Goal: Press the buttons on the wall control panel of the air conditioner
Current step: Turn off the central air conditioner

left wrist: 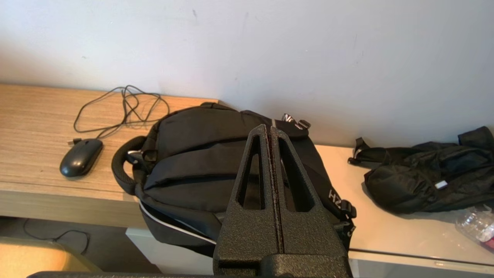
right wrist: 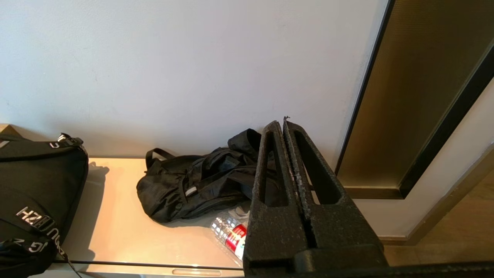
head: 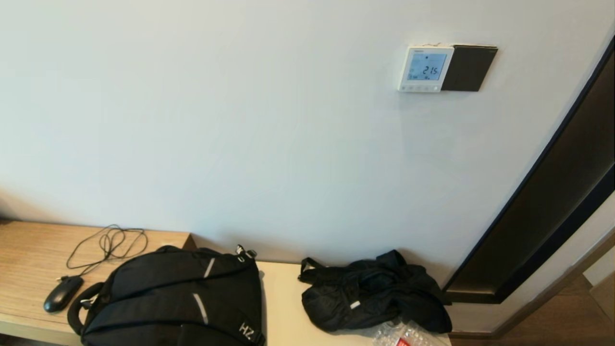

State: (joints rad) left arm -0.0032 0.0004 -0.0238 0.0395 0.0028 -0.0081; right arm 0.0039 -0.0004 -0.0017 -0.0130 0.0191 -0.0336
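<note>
Head view: the air conditioner's wall control panel (head: 425,68) hangs high on the right of the wall, its buttons (head: 419,88) along the lower edge, a black plate (head: 468,67) touching its right side. Bare wall lies below.

Left wrist view: the left pincer (left wrist: 269,129), pressed closed, hovers over a backpack (left wrist: 216,154) on the table (left wrist: 34,119); a mouse (left wrist: 80,157) lies left.

Right wrist view: the right pincer (right wrist: 280,124), seemingly closed, hangs above a black bag (right wrist: 197,181) and bottle (right wrist: 231,231).

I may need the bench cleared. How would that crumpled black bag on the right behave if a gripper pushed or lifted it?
The crumpled black bag is probably floppy: it lies in slack folds, so a push would likely bunch it instead of sliding it. It looks thin and light. Lifted by its strap, it would likely sag.
</note>
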